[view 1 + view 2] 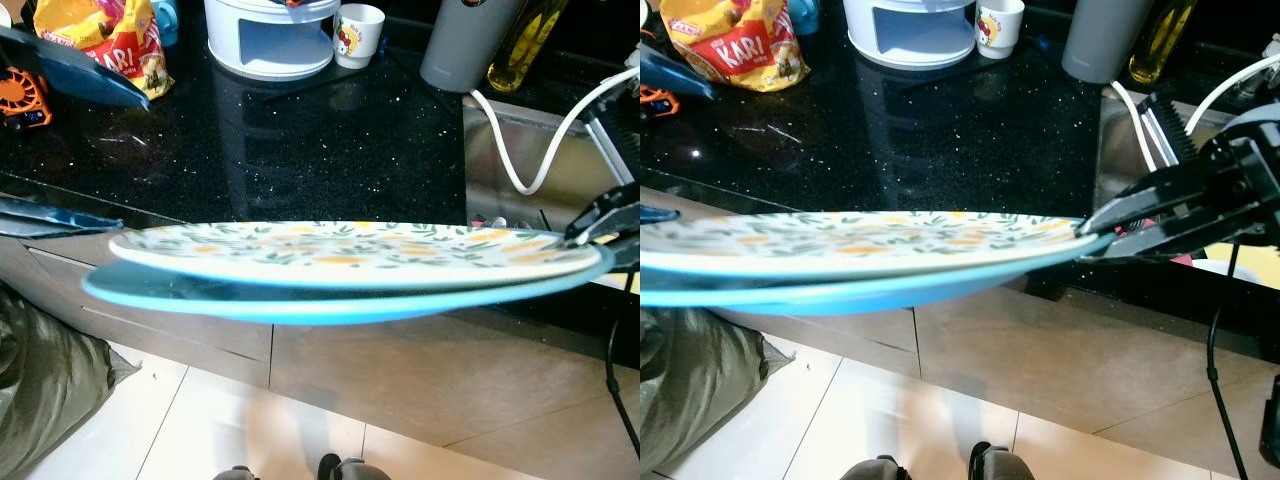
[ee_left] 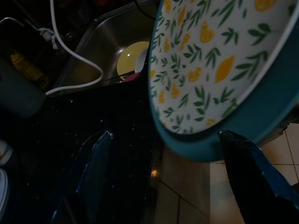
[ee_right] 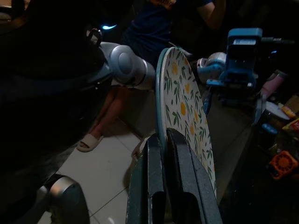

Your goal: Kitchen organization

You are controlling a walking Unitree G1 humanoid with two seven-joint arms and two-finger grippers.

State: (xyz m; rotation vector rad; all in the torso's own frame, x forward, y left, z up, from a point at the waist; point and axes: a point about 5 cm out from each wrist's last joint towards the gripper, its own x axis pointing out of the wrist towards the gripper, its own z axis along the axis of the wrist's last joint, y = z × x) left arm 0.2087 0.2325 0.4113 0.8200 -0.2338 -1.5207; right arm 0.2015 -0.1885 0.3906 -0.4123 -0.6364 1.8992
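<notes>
Left eye view: two stacked plates, one with a lemon-and-leaf pattern on top of a larger blue one, are hanging level in the air just in front of the black worktop [image 1: 300,150], over the tiled floor [image 1: 250,430]. The right gripper [image 1: 590,232] is pinching their rims at the sink side. A blue-taped finger of the left gripper [image 1: 60,215] is reaching to the opposite rim. On the worktop a snack bag [image 1: 110,40], a white appliance [image 1: 270,35], a cup [image 1: 358,33], a grey jug [image 1: 465,45] and an oil bottle [image 1: 528,40] are standing well behind the plates. A white cable [image 1: 520,150] is looping over the sink [image 1: 510,170].

Right eye view: the right gripper's jaws are closing on the plates' edges, one black finger [image 1: 1185,185] above and one below, nearly together with the rims between them.

Left wrist view: the top plate's patterned face is filling the upper part, the plates' rims lying between the left gripper's two blue-taped fingers [image 2: 96,172]. The jaws are standing wide apart; whether either finger is touching the rims I cannot tell. A yellow dish [image 2: 130,58] is lying in the sink beyond.

Right wrist view: the two black fingers are lying almost closed, clamping the plates seen edge-on. A person's legs [image 3: 112,116] are showing beyond.
</notes>
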